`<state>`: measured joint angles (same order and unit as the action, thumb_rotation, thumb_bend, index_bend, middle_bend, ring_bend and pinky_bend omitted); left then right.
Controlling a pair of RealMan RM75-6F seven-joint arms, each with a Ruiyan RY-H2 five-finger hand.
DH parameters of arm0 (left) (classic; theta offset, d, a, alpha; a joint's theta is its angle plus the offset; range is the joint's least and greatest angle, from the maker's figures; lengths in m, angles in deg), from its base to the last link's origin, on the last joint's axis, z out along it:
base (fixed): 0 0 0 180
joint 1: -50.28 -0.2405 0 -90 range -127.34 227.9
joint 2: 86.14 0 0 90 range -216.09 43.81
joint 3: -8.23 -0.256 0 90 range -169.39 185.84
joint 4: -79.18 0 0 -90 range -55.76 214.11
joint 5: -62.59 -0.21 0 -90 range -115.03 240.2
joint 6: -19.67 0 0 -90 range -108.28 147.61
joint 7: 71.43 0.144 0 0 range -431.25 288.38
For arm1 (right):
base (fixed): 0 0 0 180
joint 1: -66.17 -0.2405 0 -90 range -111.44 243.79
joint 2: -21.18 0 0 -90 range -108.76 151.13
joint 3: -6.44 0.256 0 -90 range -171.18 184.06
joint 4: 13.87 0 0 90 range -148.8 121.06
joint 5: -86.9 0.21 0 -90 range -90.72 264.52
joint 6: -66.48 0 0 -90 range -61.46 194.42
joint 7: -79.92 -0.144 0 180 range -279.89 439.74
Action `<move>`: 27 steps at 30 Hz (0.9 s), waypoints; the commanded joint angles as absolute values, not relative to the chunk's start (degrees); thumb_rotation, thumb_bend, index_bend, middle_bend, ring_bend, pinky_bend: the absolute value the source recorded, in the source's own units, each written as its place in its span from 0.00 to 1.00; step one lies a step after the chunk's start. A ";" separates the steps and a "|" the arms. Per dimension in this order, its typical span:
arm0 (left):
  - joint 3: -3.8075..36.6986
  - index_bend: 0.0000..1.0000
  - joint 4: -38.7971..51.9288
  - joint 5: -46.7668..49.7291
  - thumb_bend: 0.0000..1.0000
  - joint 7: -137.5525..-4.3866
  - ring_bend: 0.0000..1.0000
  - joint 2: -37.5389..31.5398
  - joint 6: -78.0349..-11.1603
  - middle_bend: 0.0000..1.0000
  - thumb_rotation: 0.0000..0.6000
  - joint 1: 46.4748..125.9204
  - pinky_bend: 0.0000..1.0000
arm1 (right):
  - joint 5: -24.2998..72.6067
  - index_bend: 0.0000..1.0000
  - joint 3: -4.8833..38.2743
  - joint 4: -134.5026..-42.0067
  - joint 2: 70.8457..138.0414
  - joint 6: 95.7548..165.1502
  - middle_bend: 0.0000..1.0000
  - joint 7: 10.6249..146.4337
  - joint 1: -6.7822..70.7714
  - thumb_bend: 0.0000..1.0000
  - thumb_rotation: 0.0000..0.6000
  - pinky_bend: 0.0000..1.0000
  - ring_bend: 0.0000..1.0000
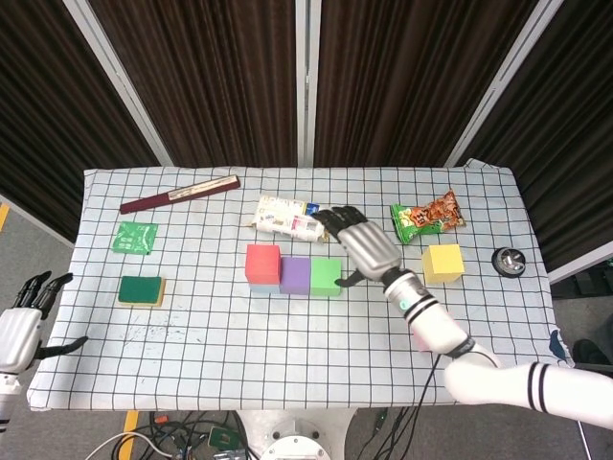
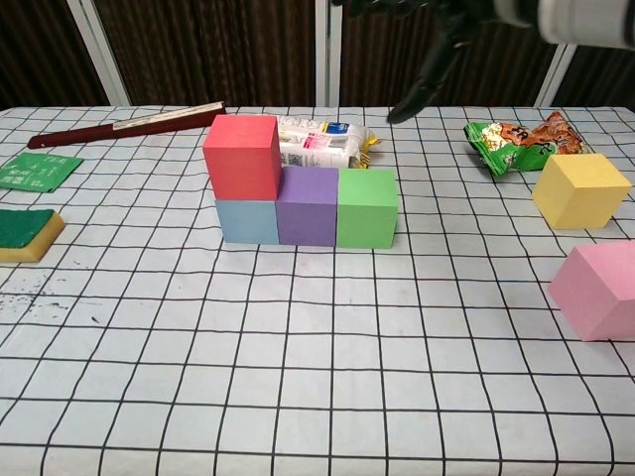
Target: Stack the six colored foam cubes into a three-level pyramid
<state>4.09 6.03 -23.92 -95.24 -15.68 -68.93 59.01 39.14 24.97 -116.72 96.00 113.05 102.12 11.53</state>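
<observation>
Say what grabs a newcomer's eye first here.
The half-built stack mid-table: a red cube sits on a light blue cube, with a purple cube and green cube in the same row. The right hand hovers above them, empty, fingers apart. A yellow cube and pink cube wait at right.

a white cloth with a black grid (image 1: pixel 287 335) covers the table, with dark curtains (image 1: pixel 230 77) behind. a dark red folded fan (image 1: pixel 179 194) lies along the far left. a green packet (image 1: pixel 134 237) sits near the left edge, and nearer the front is a green sponge with a yellow base (image 1: pixel 141 289). a white wrapped pack (image 1: pixel 284 216) lies at centre back. a green and orange snack bag (image 1: pixel 426 217) lies far right, and a small round black object (image 1: pixel 508 261) sits by the right edge.
</observation>
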 commanded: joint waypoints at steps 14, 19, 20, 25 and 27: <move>5.74 0.10 2.62 -25.06 0.00 -90.60 0.02 -13.68 -70.28 0.15 1.00 56.49 0.06 | 58.22 0.00 22.70 -99.35 117.02 116.06 0.08 115.84 -6.54 0.00 1.00 0.00 0.00; 6.22 0.10 1.26 -25.65 0.00 -89.99 0.02 -14.16 -69.87 0.15 1.00 56.59 0.06 | 57.48 0.00 22.92 -97.74 118.94 117.97 0.19 115.54 -6.92 0.00 1.00 0.00 0.00; 6.38 0.10 0.82 -25.78 0.00 -89.59 0.02 -14.21 -69.94 0.15 1.00 56.62 0.06 | 57.45 0.00 22.98 -97.63 119.12 118.17 0.21 115.45 -6.92 0.00 1.00 0.00 0.00; 6.89 0.10 -1.76 -26.41 0.00 -87.72 0.02 -14.17 -69.65 0.15 1.00 56.87 0.06 | 55.20 0.00 23.33 -96.78 120.15 120.11 0.29 114.77 -6.67 0.00 1.00 0.00 0.00; 6.82 0.10 -2.41 -26.76 0.00 -86.97 0.02 -14.16 -69.20 0.15 1.00 57.01 0.06 | 54.07 0.00 23.59 -96.33 120.54 121.13 0.32 114.35 -6.42 0.00 1.00 0.00 0.00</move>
<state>6.81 -2.15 -26.56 -87.23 -14.16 -69.41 56.91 54.76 23.35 -96.71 120.19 120.49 114.72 -6.63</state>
